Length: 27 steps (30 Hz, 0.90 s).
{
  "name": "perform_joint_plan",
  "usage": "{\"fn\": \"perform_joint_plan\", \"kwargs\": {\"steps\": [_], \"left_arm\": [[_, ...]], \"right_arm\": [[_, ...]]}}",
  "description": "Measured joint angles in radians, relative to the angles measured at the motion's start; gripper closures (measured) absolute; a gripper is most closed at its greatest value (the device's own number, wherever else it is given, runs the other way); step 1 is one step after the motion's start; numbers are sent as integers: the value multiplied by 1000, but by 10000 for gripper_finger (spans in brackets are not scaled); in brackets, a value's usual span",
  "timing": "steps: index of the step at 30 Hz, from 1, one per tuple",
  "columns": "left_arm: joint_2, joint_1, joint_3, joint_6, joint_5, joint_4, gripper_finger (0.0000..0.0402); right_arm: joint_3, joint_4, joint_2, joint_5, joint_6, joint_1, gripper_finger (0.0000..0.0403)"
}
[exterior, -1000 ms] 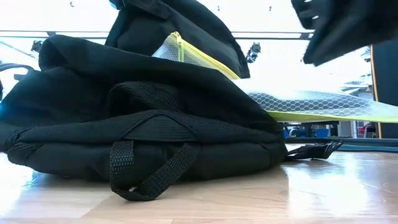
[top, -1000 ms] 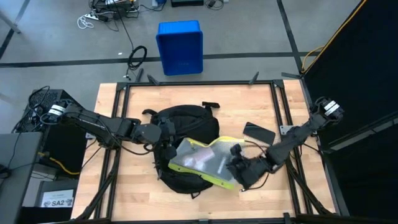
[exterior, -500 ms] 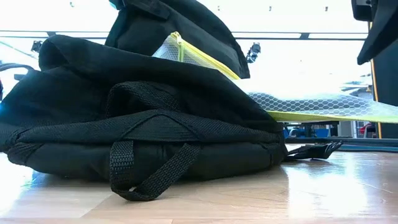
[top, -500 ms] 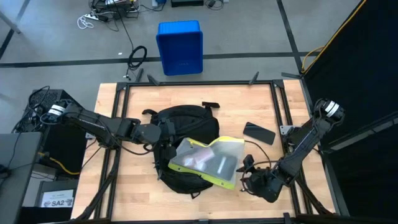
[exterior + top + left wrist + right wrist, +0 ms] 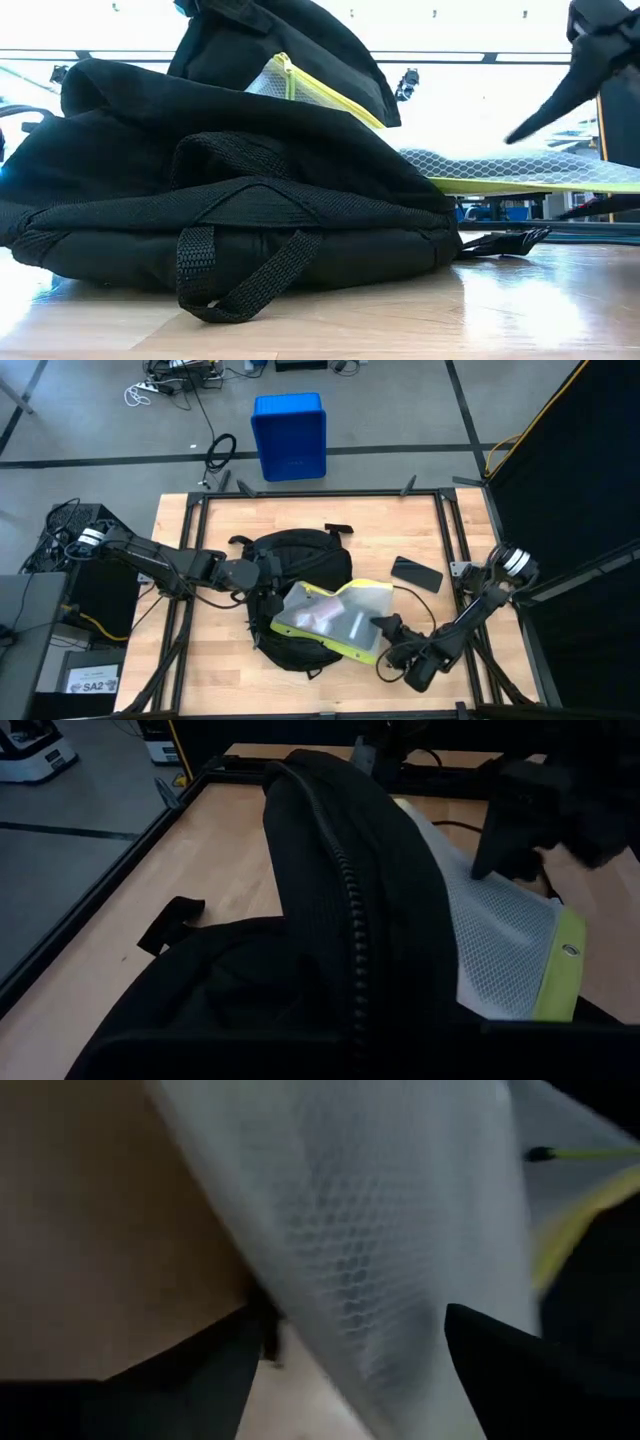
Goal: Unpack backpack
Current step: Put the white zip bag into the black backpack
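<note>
Soft, limp backpack (image 5: 295,575) at frame centre, pinned by the left gripper (image 5: 265,573) with jaws together; light mesh pouch (image 5: 335,618) best taken at its stiff yellow edge, right gripper (image 5: 390,640) jaws apart beside it.

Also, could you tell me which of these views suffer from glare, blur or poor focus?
Low view: bright windows behind wash out the background, leaving the backpack dark against them. Right wrist view: the mesh pouch sits so close that it is soft and blurred. Left wrist view: dim, the near backpack fabric nearly featureless. High view: evenly lit, sharp, no glare on the table.
</note>
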Motion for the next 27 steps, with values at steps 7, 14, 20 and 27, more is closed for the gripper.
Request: {"fn": "perform_joint_plan", "kwargs": {"steps": [7,14,20,27], "left_arm": [[0,0,0,0,0,-2,401],[0,0,0,-3,0,-6,401],[21,0,0,-2,-5,2,402],[32,-2,0,42,-103,83,401]], "right_arm": [[2,131,57,73,-102,-72,161],[0,350,54,7,-265,-115,290],[0,492,36,23,-342,-127,386],[6,558,-82,68,-356,-126,385]]}}
